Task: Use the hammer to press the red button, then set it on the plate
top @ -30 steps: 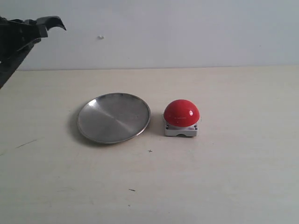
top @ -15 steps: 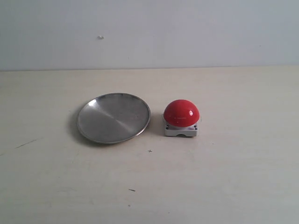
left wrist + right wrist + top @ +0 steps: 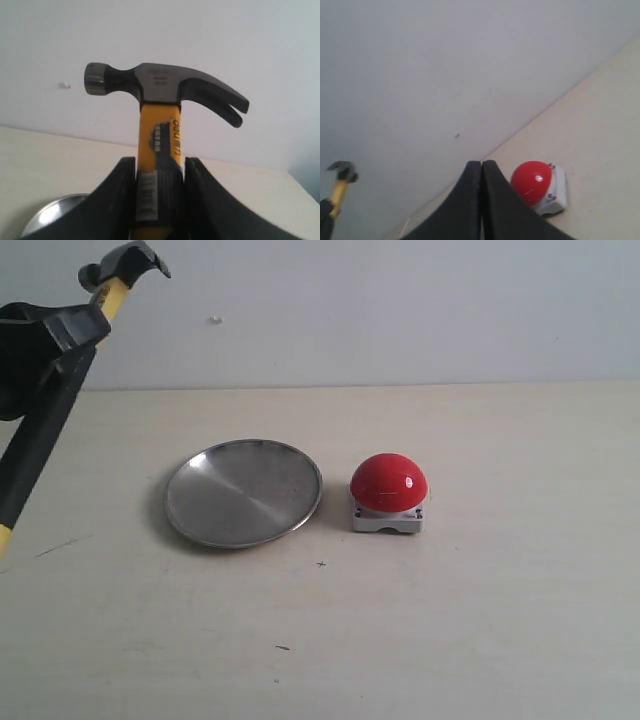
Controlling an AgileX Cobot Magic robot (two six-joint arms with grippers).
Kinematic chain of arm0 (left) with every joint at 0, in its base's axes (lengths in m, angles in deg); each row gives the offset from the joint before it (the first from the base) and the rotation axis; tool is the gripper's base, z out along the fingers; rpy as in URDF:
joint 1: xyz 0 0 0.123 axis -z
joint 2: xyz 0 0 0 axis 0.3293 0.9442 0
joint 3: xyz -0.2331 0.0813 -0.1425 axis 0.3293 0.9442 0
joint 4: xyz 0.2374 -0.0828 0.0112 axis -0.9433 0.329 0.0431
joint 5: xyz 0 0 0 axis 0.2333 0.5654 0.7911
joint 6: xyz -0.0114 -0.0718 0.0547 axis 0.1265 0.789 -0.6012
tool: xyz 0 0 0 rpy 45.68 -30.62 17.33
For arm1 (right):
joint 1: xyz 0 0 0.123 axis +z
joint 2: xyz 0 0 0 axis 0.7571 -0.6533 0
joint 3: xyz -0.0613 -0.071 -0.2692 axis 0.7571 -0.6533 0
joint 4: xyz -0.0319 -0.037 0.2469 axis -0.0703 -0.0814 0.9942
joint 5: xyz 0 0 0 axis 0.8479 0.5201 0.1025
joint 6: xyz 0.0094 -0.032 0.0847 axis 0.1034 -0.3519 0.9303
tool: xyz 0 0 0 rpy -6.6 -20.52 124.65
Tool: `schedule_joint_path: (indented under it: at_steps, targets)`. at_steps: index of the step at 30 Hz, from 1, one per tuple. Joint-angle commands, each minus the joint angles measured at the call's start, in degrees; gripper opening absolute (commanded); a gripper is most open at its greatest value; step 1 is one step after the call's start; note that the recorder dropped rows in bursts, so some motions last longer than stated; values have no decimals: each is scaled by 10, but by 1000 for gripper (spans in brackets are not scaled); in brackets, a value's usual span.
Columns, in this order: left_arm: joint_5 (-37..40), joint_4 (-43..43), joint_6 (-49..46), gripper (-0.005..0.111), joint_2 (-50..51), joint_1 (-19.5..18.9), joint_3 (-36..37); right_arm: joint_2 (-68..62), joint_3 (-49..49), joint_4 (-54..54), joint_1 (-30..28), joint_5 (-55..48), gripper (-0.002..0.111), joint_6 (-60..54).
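Observation:
My left gripper (image 3: 85, 325) is shut on the hammer (image 3: 118, 268) at the far left of the exterior view, high above the table, with the dark head up and the yellow and black handle slanting down to the left edge. The left wrist view shows the hammer (image 3: 160, 90) upright between the black fingers (image 3: 120, 200) of that gripper (image 3: 159, 172), clamped just below the yellow neck. The silver plate (image 3: 243, 492) lies on the table, with the red button (image 3: 388, 483) to its right. My right gripper (image 3: 481, 165) is shut and empty, with the red button (image 3: 532, 182) ahead of it and lower, on the table.
A pale wooden table (image 3: 480, 620) stretches under everything, with a plain white wall (image 3: 400, 310) behind it. A rim of the plate (image 3: 50, 215) shows low in the left wrist view.
The left arm left the exterior view half a second ago and has come back at the upper left, now with the hammer raised higher. Plate and button have not moved.

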Motion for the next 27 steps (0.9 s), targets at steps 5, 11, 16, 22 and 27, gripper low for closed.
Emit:
schedule_joint_path:
  at_steps: [5, 11, 16, 22, 27]
  targets:
    - [-19, 37, -34, 0, 44, 8, -52, -38, 69, -52, 128, 59, 0, -27]
    - [8, 37, -52, 0, 44, 8, -83, -162, 137, -182, 211, 109, 0, -23]
    - [28, 37, -73, 0, 44, 8, -101, -330, 219, -294, 280, 153, 0, 54]
    - [54, 46, -92, 0, 44, 8, -114, -579, 275, -323, 320, 260, 11, 144]
    - [56, 46, -105, 0, 43, 8, -114, -829, 331, -404, 322, 492, 59, 289]
